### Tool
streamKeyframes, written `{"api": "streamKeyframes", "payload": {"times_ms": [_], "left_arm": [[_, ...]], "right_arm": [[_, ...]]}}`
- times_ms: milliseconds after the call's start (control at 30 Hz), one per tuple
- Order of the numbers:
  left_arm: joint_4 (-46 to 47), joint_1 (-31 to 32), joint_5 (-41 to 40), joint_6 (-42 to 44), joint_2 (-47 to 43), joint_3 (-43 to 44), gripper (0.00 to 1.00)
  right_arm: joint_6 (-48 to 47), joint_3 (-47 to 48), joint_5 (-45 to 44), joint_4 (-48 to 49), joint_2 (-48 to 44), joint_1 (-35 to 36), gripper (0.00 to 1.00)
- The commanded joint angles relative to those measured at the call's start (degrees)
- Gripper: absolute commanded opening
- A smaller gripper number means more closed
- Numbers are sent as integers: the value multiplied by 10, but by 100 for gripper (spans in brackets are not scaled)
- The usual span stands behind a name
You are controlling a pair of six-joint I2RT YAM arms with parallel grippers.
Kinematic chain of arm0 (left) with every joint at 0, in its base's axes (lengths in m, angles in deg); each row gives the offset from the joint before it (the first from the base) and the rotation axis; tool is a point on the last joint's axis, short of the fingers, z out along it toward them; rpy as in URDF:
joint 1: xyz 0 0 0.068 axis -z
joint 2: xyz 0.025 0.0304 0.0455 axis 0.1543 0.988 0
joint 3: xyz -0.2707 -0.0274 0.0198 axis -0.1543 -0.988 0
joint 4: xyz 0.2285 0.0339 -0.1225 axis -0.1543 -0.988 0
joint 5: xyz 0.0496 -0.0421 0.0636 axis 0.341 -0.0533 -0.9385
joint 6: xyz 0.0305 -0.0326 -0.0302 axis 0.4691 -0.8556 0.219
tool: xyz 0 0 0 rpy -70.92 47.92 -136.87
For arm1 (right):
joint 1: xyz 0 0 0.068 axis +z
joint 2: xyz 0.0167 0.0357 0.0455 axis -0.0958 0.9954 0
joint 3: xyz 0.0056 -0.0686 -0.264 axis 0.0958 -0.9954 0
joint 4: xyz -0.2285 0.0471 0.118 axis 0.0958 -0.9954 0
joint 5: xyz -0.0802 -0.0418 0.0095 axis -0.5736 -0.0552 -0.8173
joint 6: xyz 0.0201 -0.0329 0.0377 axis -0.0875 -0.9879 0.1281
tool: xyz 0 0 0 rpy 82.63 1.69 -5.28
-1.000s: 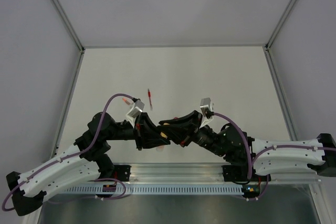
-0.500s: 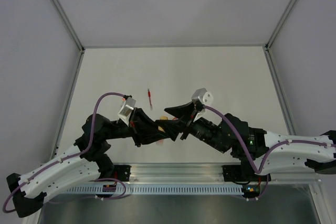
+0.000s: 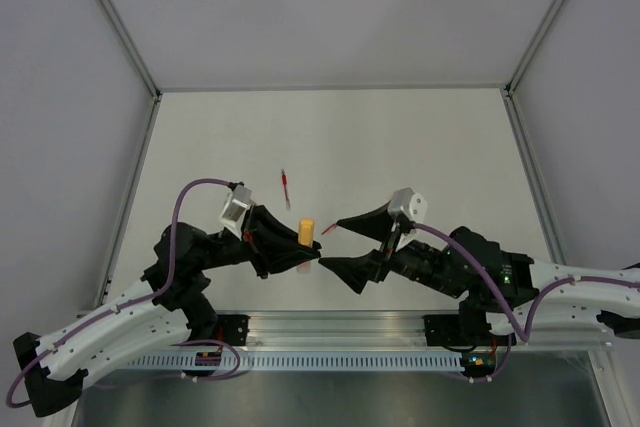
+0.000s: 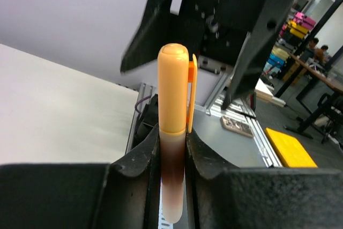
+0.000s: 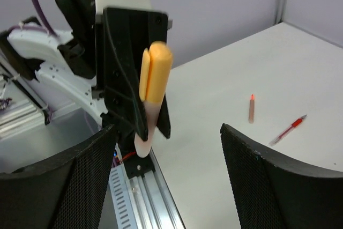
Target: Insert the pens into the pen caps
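Pinching the orange pen (image 4: 172,178) upright with its cap (image 4: 172,87) seated, the left end effector (image 4: 172,142) faces the right end effector (image 3: 328,245), jaws spread and empty, so this pair looks done and the next move calls for the right end effector to close on the orange pen and take it from the left.

pen (image 4: 172,181) between left arm's fingers (image 4: 136,159), cap (image 4: 172,89) on its far end, right arm's fingers (image 3: 358,221) just right of cap, not touching, other pen (image 3: 286,187) on bench (image 3: 400,137) behind them
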Motion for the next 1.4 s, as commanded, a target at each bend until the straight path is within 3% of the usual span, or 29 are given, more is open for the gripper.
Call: {"api": "streamKeyframes", "payload": {"times_ms": [0,233,367,1200,1367], "left_arm": [[59,-1,-40,-31,-7,-5,2],[118,-1,-71,-63,-20,-25,2],[139,-1,-79,-74,-33,-36,2],[154,-1,-82,-78,-72,-72,2],[163,-1,-83,-84,-73,-77,2]], "right_arm": [[-17,-29,84,24,21,0,84],[-12,-31,121,78,88,0,78],[-4,-28,121,107,109,0,68],[12,-20,135,230,166,0,42],[11,-12,145,225,175,-1,28]]}}
